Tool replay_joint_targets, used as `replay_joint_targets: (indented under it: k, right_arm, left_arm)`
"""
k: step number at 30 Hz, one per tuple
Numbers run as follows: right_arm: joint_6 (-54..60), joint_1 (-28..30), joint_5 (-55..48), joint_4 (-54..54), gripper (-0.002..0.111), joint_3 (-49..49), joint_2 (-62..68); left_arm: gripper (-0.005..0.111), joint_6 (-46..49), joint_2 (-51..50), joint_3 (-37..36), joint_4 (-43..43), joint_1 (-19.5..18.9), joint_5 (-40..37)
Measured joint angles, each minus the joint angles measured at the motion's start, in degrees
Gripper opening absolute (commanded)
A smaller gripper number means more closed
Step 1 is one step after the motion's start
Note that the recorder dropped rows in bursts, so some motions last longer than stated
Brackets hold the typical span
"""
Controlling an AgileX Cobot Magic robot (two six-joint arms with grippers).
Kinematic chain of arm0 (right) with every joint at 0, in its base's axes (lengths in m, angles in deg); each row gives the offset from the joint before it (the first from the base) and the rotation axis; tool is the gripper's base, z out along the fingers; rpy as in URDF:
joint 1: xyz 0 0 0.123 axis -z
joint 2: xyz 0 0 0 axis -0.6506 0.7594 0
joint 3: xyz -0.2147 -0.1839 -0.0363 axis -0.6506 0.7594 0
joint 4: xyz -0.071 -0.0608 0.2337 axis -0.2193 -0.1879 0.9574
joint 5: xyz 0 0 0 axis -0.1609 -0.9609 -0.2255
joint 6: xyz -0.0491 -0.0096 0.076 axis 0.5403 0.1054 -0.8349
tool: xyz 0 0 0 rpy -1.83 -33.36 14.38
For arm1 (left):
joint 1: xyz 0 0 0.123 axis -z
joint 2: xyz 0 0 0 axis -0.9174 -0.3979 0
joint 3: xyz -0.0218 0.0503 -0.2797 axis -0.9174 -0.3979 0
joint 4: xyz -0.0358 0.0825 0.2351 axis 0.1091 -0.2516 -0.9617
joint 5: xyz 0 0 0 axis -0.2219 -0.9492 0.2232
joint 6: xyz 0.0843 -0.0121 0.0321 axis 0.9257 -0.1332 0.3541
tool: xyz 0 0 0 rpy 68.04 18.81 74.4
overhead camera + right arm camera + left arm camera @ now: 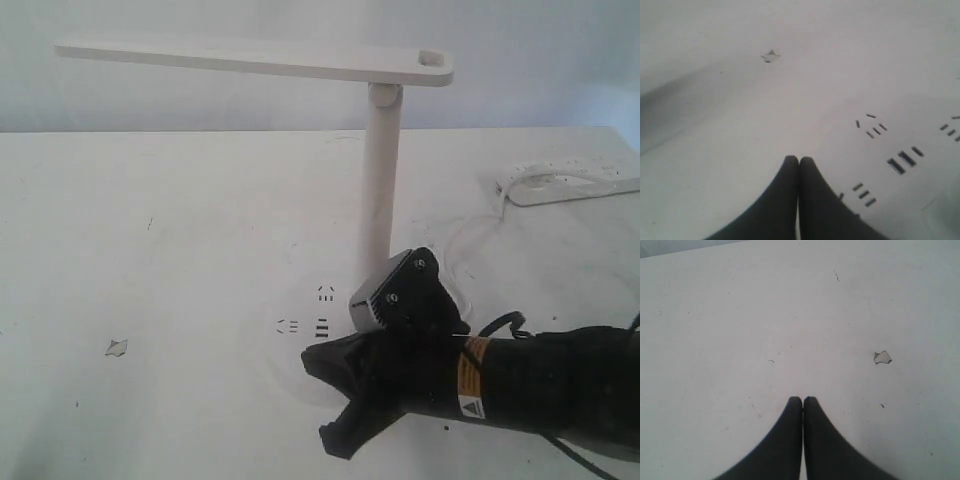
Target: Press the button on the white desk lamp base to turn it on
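Observation:
The white desk lamp base (300,345) lies low on the white table, its dark socket slots (320,295) and USB slots (320,328) showing beside the tall post (380,180). My right gripper (310,370) reaches in from the right, over the front part of the base. In the right wrist view the right gripper (799,160) is shut and empty, tips at the edge of the base (900,130). The button does not show; the gripper may cover it. My left gripper (803,399) is shut over bare table.
The lamp's long head (250,58) hangs over the back of the table. A white power strip (570,183) lies at the back right, its cord running toward the base. A small chip (116,347) marks the table at the left.

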Motion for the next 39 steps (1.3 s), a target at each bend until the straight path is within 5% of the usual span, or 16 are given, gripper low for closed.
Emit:
replay_joint_targets:
  k: [5,17,39]
  right_arm:
    - [0.00,0.00,-11.30,4.21,0.000,-3.72,4.58]
    - [2.50,0.00,-16.53,14.00,0.000,-5.08,4.80]
    - [12.66,-0.09,-4.79,23.89,0.000,1.61,4.82]
  left_arm:
    - [0.000,0.00,0.00,0.00,0.00,0.00,0.00]
    - [0.000,0.00,0.00,0.00,0.00,0.00,0.00]
    - [0.000,0.00,0.00,0.00,0.00,0.00,0.00]
